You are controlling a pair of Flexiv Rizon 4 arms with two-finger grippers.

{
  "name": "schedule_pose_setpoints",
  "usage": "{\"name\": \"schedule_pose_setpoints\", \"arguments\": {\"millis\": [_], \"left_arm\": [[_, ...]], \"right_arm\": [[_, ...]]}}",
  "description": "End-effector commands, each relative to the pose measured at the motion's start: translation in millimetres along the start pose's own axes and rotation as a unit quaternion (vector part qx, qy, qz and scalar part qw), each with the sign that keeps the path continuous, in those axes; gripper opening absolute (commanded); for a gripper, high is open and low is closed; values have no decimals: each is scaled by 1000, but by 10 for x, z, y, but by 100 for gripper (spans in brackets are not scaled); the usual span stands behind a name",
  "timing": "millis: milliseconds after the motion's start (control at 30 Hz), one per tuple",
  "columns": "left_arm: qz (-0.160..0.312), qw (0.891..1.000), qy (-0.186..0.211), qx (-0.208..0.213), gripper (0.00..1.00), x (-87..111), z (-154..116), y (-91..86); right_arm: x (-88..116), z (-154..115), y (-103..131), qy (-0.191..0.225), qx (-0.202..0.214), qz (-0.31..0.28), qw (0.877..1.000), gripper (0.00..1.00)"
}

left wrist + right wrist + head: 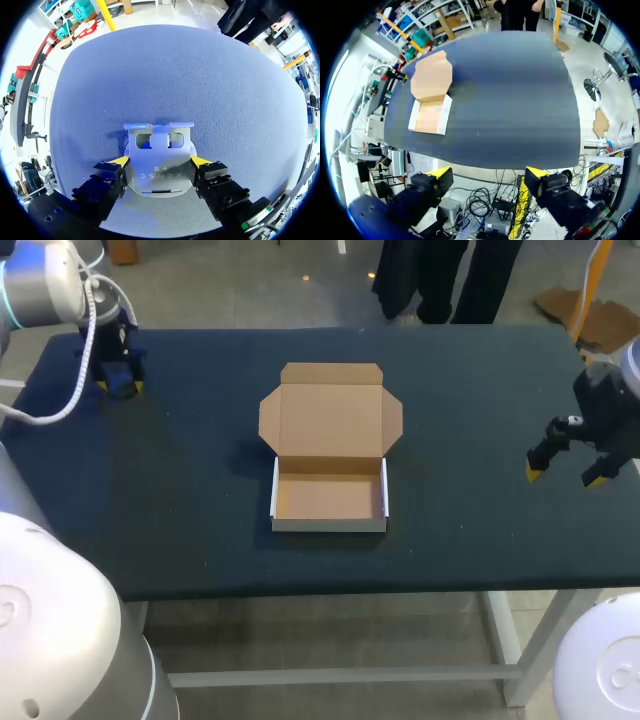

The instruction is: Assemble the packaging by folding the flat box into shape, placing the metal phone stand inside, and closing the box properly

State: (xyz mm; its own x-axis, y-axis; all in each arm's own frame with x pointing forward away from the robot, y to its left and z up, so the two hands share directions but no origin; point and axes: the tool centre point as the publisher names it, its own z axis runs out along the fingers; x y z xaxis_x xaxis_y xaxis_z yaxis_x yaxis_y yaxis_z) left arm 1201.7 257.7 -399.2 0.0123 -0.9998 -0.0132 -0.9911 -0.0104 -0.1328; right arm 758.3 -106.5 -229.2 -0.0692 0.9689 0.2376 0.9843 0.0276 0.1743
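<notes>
Gripping the stand (158,172), a bent sheet of smooth grey metal with two square cut-outs, the left gripper (160,161) clamps its sides at the dark table's (180,490) far left corner. The box (329,495), a shallow cardboard tray with its lid flat open, sits mid-table. The right gripper (565,476) hangs spread and empty.

Brown box (330,425), silver phone stand (158,167), dark blue table (180,490).
</notes>
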Motion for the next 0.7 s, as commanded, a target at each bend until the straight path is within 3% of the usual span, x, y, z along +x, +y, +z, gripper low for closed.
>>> {"name": "schedule_pose_setpoints", "arguments": {"millis": [33, 333, 700], "left_arm": [[-2, 1000, -2, -8, 0, -8, 37, -73], [1, 1000, 6, 10, 0, -29, -157, 40], [21, 999, -6, 34, 0, 11, -527, 304]], "right_arm": [[4, -25, 1, -1, 3, 0, 1000, 100], [4, -25, 1, -1, 3, 0, 1000, 100], [4, -25, 1, -1, 3, 0, 1000, 100]]}}
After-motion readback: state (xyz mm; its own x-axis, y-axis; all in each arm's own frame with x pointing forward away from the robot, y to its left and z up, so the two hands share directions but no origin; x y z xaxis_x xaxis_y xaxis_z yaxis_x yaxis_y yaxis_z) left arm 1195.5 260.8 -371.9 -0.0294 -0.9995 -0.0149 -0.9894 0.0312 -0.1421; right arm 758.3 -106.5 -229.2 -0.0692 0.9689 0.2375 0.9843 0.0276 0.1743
